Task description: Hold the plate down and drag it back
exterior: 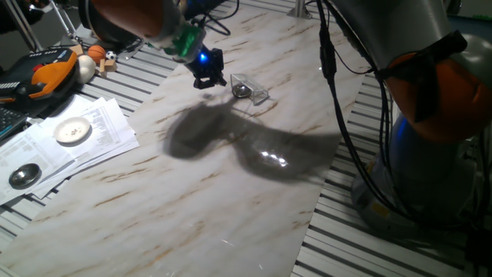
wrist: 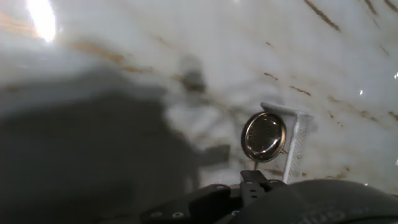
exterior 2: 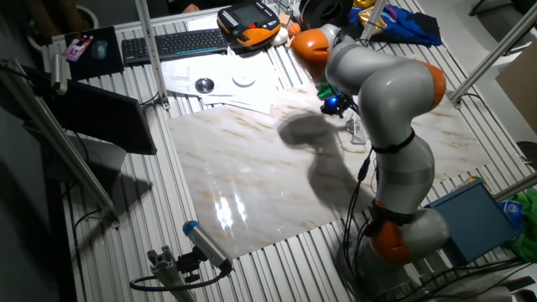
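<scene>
- The plate [wrist: 264, 135] leans in a clear stand [wrist: 295, 146] on the marble tabletop [exterior: 231, 192], centre-right in the hand view.
- The fingers [exterior: 207, 78] hover just left of it, apart from it; they are fully shut.

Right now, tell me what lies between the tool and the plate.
Nothing but bare marble. One fixed view shows the tool just left of the plate, which sits in the clear stand; only tabletop fills the gap.
</scene>
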You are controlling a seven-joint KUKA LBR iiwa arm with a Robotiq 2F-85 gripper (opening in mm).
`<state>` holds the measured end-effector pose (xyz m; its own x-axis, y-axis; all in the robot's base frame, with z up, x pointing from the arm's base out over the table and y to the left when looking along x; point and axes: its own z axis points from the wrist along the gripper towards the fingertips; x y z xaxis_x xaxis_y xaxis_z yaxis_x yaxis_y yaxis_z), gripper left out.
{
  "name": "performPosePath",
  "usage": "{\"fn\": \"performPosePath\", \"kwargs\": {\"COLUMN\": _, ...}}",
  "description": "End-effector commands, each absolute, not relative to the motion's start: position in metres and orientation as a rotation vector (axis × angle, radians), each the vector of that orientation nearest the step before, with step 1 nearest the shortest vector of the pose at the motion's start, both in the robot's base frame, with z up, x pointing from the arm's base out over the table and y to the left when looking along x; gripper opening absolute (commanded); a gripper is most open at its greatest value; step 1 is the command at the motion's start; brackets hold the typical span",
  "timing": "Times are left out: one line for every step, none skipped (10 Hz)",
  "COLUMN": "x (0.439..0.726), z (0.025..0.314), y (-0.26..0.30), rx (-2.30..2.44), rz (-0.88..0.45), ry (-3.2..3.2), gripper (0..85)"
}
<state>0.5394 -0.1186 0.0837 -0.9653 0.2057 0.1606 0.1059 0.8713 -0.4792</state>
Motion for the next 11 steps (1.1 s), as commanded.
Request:
{"fn": "performPosePath", "kwargs": {"x": 0.539, "z": 0.080, "y": -0.121, "rx": -0.231, "rz": 0.711, "ry": -2.835, "gripper": 0.0}}
{"fn": "performPosePath", "kwargs": {"x": 0.540, "z": 0.074, "y": -0.124, "rx": -0.209, "rz": 0.727, "ry": -2.836, "gripper": 0.0}}
{"fn": "performPosePath", "kwargs": {"x": 0.539, "z": 0.069, "y": -0.128, "rx": -0.192, "rz": 0.730, "ry": -2.840, "gripper": 0.0}}
{"fn": "performPosePath", "kwargs": {"x": 0.537, "z": 0.063, "y": -0.133, "rx": -0.173, "rz": 0.740, "ry": -2.845, "gripper": 0.0}}
{"fn": "performPosePath", "kwargs": {"x": 0.536, "z": 0.060, "y": -0.136, "rx": -0.165, "rz": 0.751, "ry": -2.845, "gripper": 0.0}}
{"fn": "performPosePath", "kwargs": {"x": 0.534, "z": 0.057, "y": -0.139, "rx": -0.159, "rz": 0.756, "ry": -2.843, "gripper": 0.0}}
{"fn": "performPosePath", "kwargs": {"x": 0.533, "z": 0.055, "y": -0.142, "rx": -0.150, "rz": 0.775, "ry": -2.837, "gripper": 0.0}}
{"fn": "performPosePath", "kwargs": {"x": 0.531, "z": 0.051, "y": -0.143, "rx": -0.145, "rz": 0.801, "ry": -2.827, "gripper": 0.0}}
{"fn": "performPosePath", "kwargs": {"x": 0.529, "z": 0.048, "y": -0.145, "rx": -0.140, "rz": 0.820, "ry": -2.822, "gripper": 0.0}}
{"fn": "performPosePath", "kwargs": {"x": 0.528, "z": 0.044, "y": -0.146, "rx": -0.137, "rz": 0.828, "ry": -2.825, "gripper": 0.0}}
{"fn": "performPosePath", "kwargs": {"x": 0.526, "z": 0.041, "y": -0.147, "rx": -0.135, "rz": 0.829, "ry": -2.829, "gripper": 0.0}}
